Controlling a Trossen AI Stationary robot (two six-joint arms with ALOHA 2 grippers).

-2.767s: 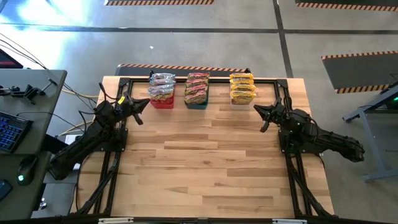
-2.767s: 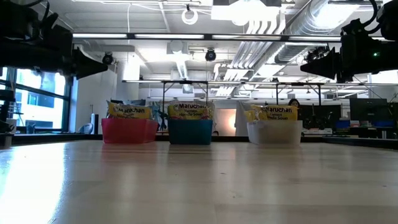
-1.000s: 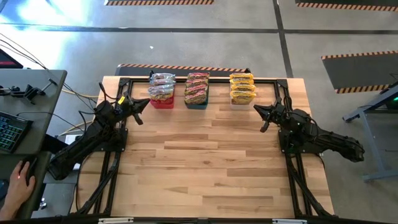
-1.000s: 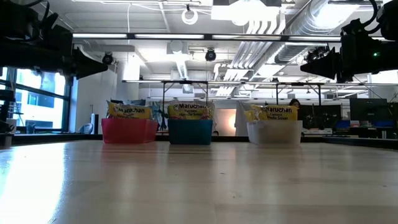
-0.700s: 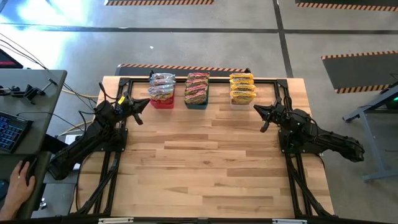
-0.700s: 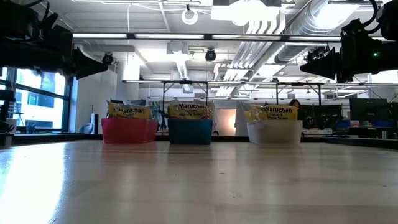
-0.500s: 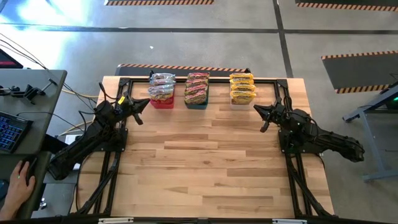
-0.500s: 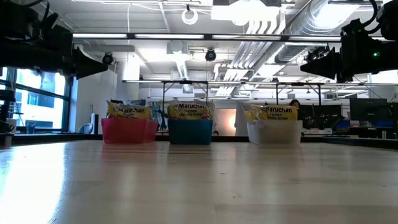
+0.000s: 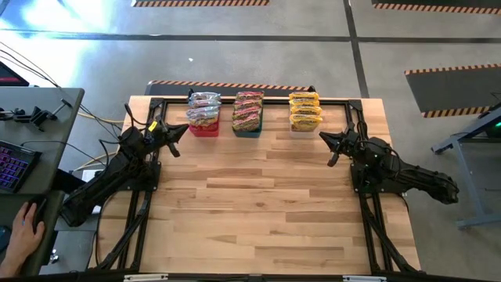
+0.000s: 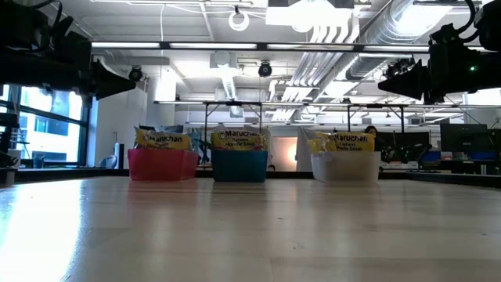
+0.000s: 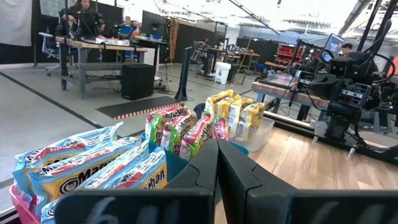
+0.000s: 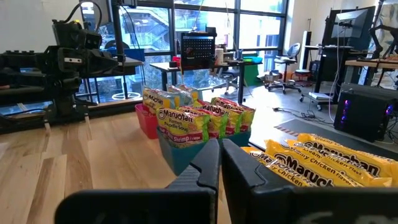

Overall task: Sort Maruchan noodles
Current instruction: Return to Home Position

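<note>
The Maruchan noodle packets stand on edge in three bins along the table's far edge. Silvery grey packets (image 9: 203,111) fill the pink bin (image 10: 162,164), orange-red packets (image 9: 248,112) fill the blue bin (image 10: 239,165), and yellow packets (image 9: 304,111) fill the clear bin (image 10: 345,166). My left gripper (image 9: 184,128) hovers raised, just left of the pink bin, fingers shut and empty. My right gripper (image 9: 322,136) hovers raised, just right of and nearer than the clear bin, also shut and empty. Both wrist views look past shut fingers (image 11: 217,163) (image 12: 221,163) at the bins.
Bare wooden tabletop (image 9: 258,211) spreads from the bins to the near edge. A black frame rail (image 9: 250,100) runs behind the bins. A desk with a keyboard (image 9: 12,164) stands off the table's left side, and a person's hand (image 9: 27,231) rests there.
</note>
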